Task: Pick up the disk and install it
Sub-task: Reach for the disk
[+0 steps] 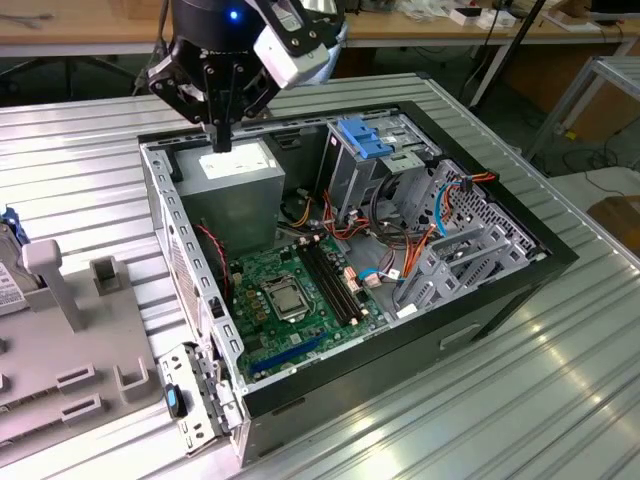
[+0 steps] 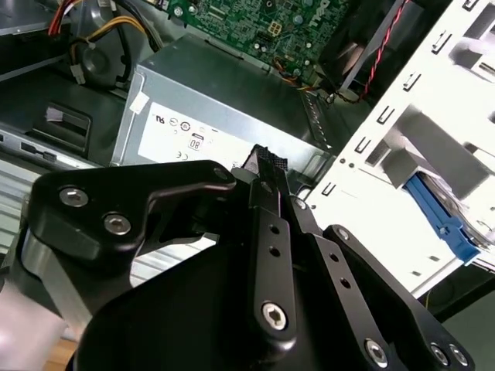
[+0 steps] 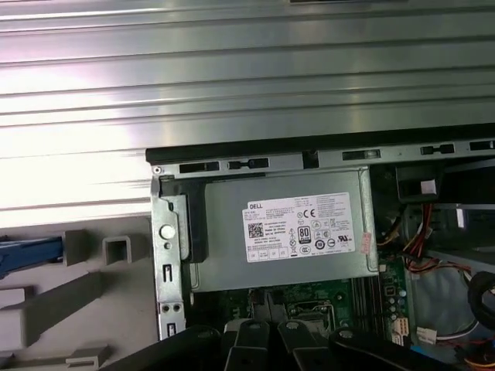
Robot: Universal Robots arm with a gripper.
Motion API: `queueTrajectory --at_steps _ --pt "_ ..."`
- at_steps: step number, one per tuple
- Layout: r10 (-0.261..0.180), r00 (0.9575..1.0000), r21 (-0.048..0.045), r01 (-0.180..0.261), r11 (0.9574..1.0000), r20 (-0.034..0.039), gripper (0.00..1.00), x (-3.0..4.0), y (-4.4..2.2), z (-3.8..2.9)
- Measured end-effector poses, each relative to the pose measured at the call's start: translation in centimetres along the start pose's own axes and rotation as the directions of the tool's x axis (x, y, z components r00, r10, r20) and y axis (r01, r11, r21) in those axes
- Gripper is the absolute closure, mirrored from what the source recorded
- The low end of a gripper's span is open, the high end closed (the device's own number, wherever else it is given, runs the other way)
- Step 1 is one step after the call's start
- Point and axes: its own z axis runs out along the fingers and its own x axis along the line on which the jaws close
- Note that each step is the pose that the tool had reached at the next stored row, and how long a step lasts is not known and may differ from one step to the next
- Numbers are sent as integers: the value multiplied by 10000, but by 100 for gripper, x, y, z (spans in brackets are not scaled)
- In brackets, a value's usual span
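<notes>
The disk [image 1: 6, 272] stands at the exterior view's far left edge on a grey fixture, mostly cut off; a blue rail and a white label show. In the first wrist view a blue strip [image 3: 29, 255] lies by the same fixture. My gripper [image 1: 222, 135] hangs over the back left corner of the open computer case, just above the grey power-supply box [image 1: 232, 170], far from the disk. Its black fingers [image 2: 267, 174] are shut together with nothing between them. In both wrist views the power supply's white label [image 3: 308, 227] lies right below the fingertips.
The open case [image 1: 500, 290] holds a green motherboard [image 1: 290, 290], bundled cables and a metal drive cage with a blue latch [image 1: 368, 140]. A second grey bracket [image 1: 470, 235] sits inside the case, towards the exterior view's right. The grey fixture [image 1: 70, 340] rests on the ribbed metal table [image 1: 520, 410].
</notes>
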Motion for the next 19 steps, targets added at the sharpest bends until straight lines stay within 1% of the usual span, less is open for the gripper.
queueTrajectory --at_steps 3,4,5,9,11,13,14,15,17,19 --pt "0 10000 1 0 10000 0 89 74 -7 -2" --pt "1 10000 0 -1 10000 0 89 116 -13 -4" --pt "0 10000 1 0 10000 0 89 185 -22 -6" --pt "-1 10000 1 1 10000 0 89 428 -41 -13" --pt "-1 10000 0 1 10000 0 89 602 -35 -16" --pt "0 10000 1 0 10000 0 89 693 -9 -17" --pt "1 10000 1 -1 10000 0 89 791 2 -18" --pt "0 10000 1 0 10000 0 89 883 0 -20" --pt "2 10000 0 -2 10000 0 89 1039 -3 -22" --pt "-1 10000 1 1 10000 0 89 1134 -4 -25"
